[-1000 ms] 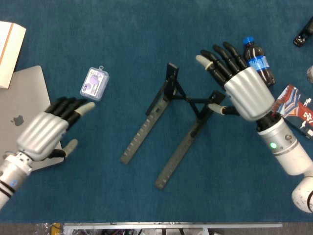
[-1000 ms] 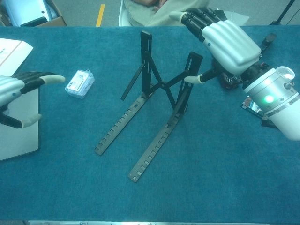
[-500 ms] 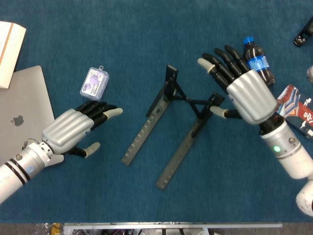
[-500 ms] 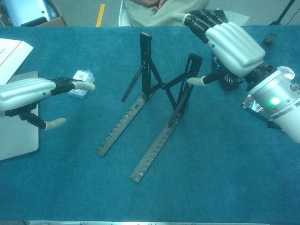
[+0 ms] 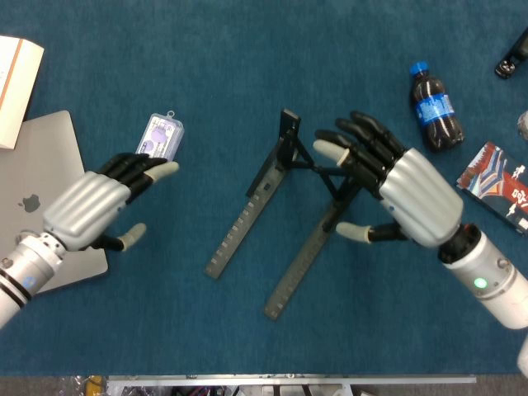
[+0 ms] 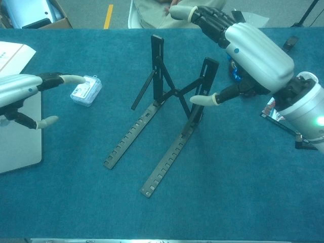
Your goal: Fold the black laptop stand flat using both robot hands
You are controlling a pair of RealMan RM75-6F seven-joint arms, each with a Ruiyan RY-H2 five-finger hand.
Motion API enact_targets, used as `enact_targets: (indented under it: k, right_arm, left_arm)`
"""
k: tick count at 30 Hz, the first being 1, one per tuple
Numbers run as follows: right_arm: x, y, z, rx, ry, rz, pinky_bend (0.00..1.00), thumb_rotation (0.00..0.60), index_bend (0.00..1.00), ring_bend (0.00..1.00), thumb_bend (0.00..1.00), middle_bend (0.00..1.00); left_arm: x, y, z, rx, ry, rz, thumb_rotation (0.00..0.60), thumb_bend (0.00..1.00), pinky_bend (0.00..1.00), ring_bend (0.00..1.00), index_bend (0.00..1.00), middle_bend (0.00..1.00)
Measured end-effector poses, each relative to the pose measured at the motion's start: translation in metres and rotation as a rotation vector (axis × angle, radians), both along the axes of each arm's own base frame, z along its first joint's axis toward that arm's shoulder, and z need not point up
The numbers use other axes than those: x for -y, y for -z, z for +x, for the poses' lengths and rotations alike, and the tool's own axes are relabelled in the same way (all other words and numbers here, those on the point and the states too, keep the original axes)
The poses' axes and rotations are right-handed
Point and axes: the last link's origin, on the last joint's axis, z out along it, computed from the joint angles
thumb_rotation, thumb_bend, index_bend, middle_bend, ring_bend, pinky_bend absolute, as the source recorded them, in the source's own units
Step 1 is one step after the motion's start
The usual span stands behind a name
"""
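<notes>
The black laptop stand stands unfolded mid-table, two notched rails flat on the cloth, its uprights and cross-brace raised. My right hand hovers over the right upright, fingers spread and holding nothing. Its thumb tip lies just beside that upright; contact cannot be told. My left hand is well left of the stand, fingers apart and empty, next to a small clear case. In the chest view the right hand reaches above the upright's top and the left hand shows at the left edge.
A small clear case lies by the left fingertips. The silver laptop and a white book are at far left. A cola bottle, a printed packet and a black object sit at right.
My right hand has moved left and up over the stand's right upright, clear of the bottle. My left hand reached toward the stand, then drew back left toward the clear case.
</notes>
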Motion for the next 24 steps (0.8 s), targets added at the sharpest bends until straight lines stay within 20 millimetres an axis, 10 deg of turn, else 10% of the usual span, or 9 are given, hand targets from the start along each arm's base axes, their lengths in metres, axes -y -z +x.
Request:
enact_targets:
  k: [24]
  right_arm:
    - [-0.002, 0.037, 0.012, 0.032, 0.034, 0.482, 0.01, 0.6, 0.0, 0.0, 0.0, 0.1]
  left_arm:
    - [0.006, -0.021, -0.024, -0.039, -0.089, 0.109, 0.6, 0.41, 0.04, 0.0, 0.02, 0.06]
